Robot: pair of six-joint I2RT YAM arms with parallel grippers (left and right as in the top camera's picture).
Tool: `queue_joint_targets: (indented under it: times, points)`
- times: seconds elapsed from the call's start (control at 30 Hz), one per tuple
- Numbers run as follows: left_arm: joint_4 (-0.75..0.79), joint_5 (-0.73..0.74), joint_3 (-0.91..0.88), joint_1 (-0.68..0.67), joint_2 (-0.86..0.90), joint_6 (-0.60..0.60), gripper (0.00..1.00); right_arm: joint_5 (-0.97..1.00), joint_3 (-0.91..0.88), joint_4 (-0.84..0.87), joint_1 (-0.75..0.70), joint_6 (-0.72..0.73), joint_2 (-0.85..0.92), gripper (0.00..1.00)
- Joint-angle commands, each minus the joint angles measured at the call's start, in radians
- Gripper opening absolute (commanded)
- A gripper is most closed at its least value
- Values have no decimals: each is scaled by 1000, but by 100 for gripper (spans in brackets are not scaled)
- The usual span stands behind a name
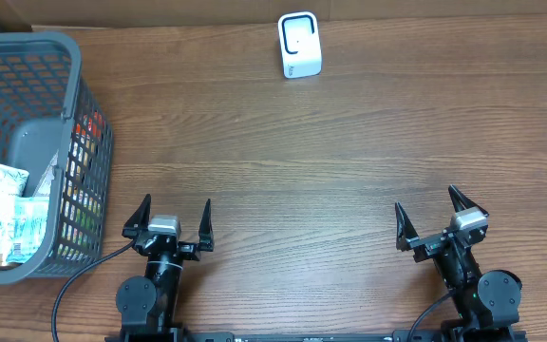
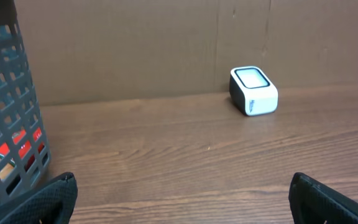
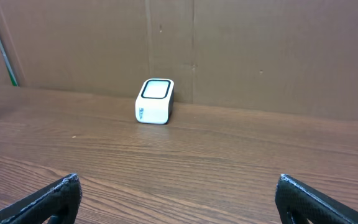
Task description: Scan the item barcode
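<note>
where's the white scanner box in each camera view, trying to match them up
Overhead: the white scanner is at top centre, near the far edge of the wooden table.
Left wrist: the scanner is right of centre, upper half.
Right wrist: the scanner is left of centre, mid height.
Shared landmark: the cardboard wall just behind the scanner, where the table ends.

Nothing can be read outright. The white scanner (image 3: 153, 102) at twelve o'clock bears a small bluish side mark, perhaps a logo. The packet (image 1: 12, 214) in the basket (image 1: 91, 161) at nine o'clock shows blurred green print.
</note>
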Motion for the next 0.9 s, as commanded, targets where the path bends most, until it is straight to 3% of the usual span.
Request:
queue_joint_targets:
  times: [0.0,0.4,0.57,0.87]
  points:
    - [7,-7,6,-6,-12,-16,99,10,-11,4,5,-1,-10,100]
    - [-146,-6,211,-6,53,-18,100,10,-11,4,5,-1,-10,100]
    - [-185,-5,342,-6,170,-83,100,10,-11,4,5,-1,-10,100]
    - [-292,110,656,-7,482,-87,100,10,-11,4,5,-1,-10,100]
